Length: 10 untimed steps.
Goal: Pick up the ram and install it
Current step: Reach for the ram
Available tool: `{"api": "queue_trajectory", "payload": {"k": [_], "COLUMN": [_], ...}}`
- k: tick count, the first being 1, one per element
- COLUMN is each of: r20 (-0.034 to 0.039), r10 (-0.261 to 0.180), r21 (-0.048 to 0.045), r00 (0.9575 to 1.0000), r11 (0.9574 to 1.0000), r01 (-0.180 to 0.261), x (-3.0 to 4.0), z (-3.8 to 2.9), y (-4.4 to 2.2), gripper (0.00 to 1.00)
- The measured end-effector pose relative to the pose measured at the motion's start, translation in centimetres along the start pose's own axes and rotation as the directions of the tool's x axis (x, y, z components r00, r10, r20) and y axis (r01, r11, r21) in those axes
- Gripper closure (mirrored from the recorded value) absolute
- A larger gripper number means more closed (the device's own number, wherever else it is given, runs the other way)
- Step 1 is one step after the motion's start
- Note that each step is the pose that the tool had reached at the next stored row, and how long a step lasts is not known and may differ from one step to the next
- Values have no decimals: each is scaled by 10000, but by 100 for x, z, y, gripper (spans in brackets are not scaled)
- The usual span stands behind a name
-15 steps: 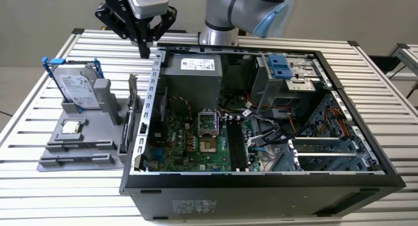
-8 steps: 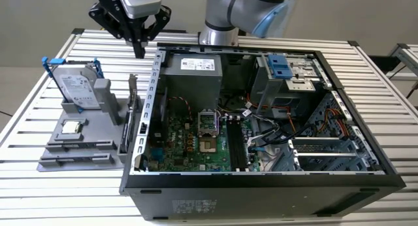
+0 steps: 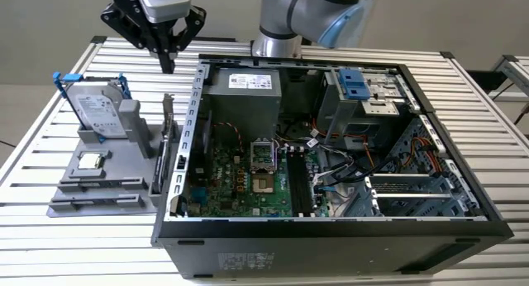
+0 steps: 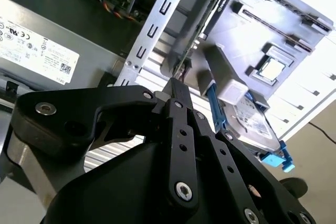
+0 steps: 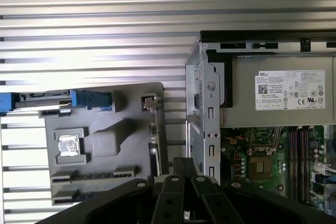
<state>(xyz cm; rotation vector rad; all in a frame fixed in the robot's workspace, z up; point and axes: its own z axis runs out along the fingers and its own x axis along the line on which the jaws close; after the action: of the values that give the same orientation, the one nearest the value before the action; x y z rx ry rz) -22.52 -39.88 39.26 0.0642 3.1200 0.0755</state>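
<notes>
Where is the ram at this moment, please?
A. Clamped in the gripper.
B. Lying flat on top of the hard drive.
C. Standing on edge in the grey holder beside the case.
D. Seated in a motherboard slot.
C: in the exterior view the ram stands on edge in the grey holder, right beside the case, and the gripper higher up holds nothing.

Bright, even light (glare whitens table (image 5: 79,59)).

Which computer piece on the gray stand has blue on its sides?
The hard drive, the big silver box standing upright in a blue frame. The small square chip lies flat, and the ram is a thin dark strip; neither has blue.
</notes>
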Motion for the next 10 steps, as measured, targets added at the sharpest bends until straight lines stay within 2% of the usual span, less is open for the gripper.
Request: {"api": "queue_trajectory", "payload": {"k": [10], "r20": [-6], "r10": [-105], "r21": [-2], "r00": [9999], "r11": [9999], "r01": [105], "x": [185], "z": [-4], "y": [-8], "gripper": [100]}}
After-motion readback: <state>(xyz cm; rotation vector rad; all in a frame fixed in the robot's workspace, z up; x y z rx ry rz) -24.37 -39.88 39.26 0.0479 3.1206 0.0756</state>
